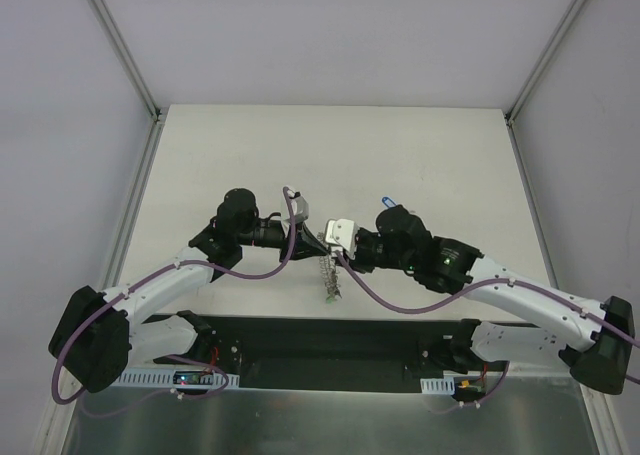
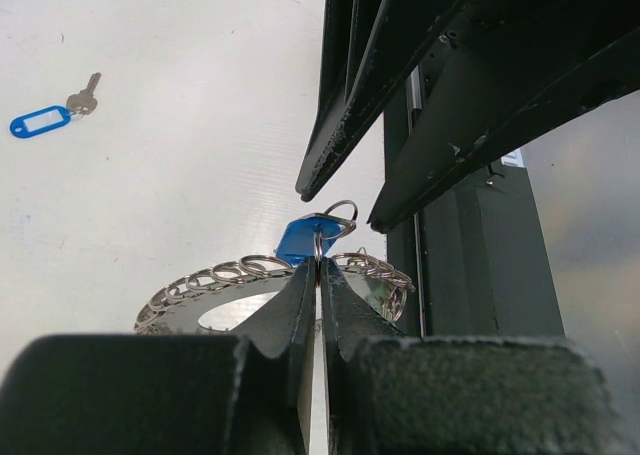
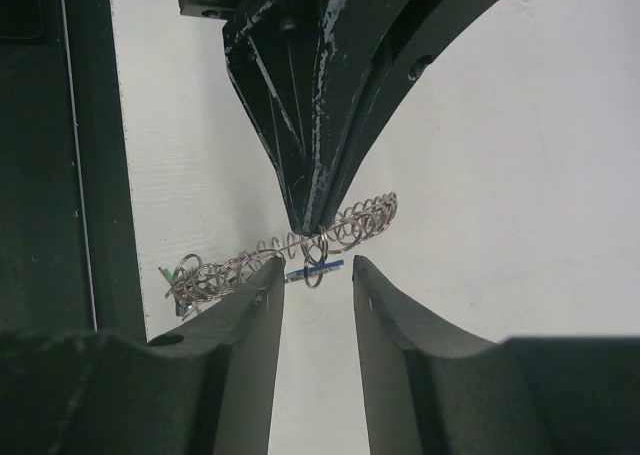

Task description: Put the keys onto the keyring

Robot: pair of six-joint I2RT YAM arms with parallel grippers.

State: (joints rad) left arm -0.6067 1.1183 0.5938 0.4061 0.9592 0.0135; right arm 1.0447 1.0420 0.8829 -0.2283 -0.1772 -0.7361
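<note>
Keyring (image 3: 355, 222) hangs over the counter (image 1: 400, 145), pinched at one coil by the fully closed left gripper (image 2: 318, 270). Blue-tagged key (image 3: 332, 265) sits at that pinch, between the parted, empty jaws of the right gripper (image 3: 316, 271). Threading appears to be in hand. The next move likely calls for closing the right gripper at that pinch; the second key (image 2: 42, 121) lies on the counter. No container is visible.

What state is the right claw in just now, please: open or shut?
Open. The right wrist view shows the right claw with its two black fingers standing apart and the white table visible between them.
</note>
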